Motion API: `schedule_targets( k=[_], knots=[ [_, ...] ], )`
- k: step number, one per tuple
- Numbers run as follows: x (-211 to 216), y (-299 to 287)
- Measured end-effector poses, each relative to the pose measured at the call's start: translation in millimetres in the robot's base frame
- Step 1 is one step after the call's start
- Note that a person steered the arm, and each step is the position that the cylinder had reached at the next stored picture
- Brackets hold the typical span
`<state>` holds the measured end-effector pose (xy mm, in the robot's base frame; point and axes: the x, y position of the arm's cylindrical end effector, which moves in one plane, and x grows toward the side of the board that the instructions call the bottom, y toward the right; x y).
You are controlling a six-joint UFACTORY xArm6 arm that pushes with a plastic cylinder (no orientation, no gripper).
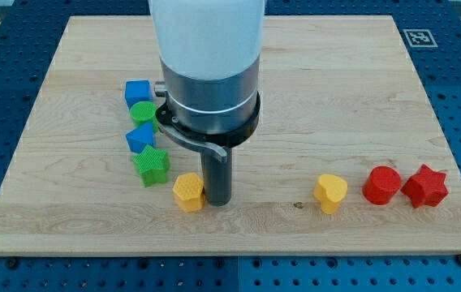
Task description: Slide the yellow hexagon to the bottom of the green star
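Yellow hexagon touches my tip, below-right of green star.

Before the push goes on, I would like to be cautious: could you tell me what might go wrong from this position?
My tip sits against the view's right side of the yellow hexagon, which lies just below and right of the green star.
1. A push angled upward could drive the hexagon into the star and shift it.
2. An off-centre push could let the hexagon slip around my tip.
3. A moved star could disturb the blue block just above it.
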<state>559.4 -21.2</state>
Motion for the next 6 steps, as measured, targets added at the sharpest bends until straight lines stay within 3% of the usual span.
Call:
schedule_targets(
  k=[3,6],
  knots=[
    [-9,-2],
    [2,-41]
  ],
)
